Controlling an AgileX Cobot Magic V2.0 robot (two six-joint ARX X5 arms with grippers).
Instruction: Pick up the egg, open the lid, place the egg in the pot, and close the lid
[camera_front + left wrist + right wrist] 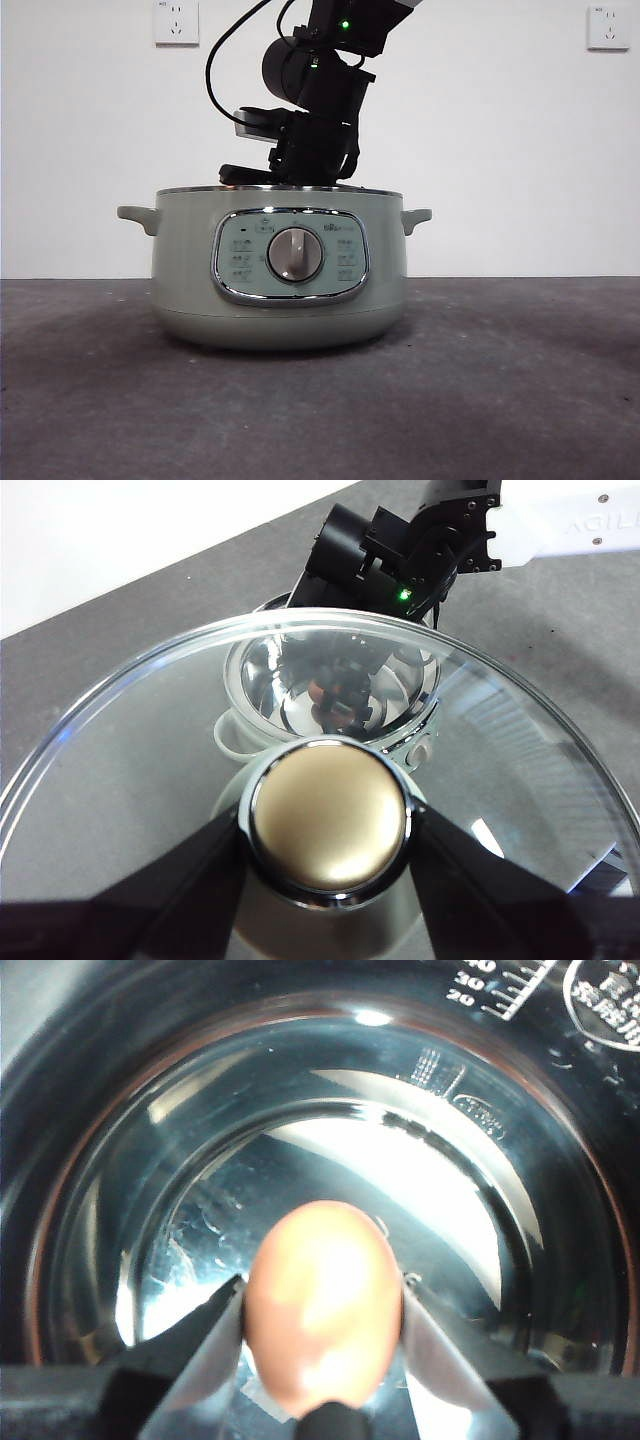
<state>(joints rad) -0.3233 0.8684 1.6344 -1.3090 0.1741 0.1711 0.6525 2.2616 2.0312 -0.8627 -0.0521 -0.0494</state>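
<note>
right wrist view: right pincer (322,1345) clamped on the egg (322,1305), one jaw on each flank, egg hanging inside the pot (300,1140) over the shiny steel bowl floor. can't tell if the egg touches the floor yet, looks just above it.

left wrist view: left pincer (325,830) clenched on the knob (328,828) of the lid (150,780); the knob reads brassy here rather than green. lid is held up and off the pot, tilted toward the camera. through the glass the open pot (330,695) shows below with the right arm reaching into it, egg (318,688) a small reddish spot inside.

front view: pot (280,275) stands on the dark table (520,380), dial facing the camera, one arm dipping in from above behind the rim. egg and lid not visible here.

judged stage: egg placement nearly done, release and lid closing left.

risks:
- letting go too high, egg drops on hard steel and cracks, or rolls on the curved floor.
- squeezing harder on a thin shell could break it.
- pulling the right arm up crooked could clip the pot rim.
- bringing the lid down before the right arm is clear means glass hits arm.
- smooth round knob, tilted heavy lid, grip could slip.
</note>
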